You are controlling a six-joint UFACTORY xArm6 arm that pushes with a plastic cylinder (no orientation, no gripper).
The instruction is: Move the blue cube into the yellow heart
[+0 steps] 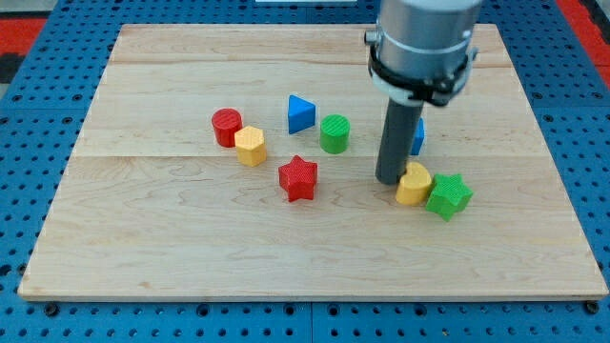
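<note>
No writing shows on anything. The table (pixel 191 248) is pale planked wood, and the blocks look ribbed, like printed plastic. My tip (pixel 389 180) is a plain dark rod with no hand to open or close, and it holds nothing. It stands just left of the yellow heart (pixel 414 184), toward the table's right edge. The blue cube (pixel 417 136) peeks out behind the rod, mostly hidden. A green star (pixel 449 195) touches the heart's right side.

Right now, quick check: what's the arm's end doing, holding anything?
My tip: a bare rod with no jaws, holding nothing. It sits on the board just left of the yellow heart; the blue cube is mostly hidden behind the rod.
</note>
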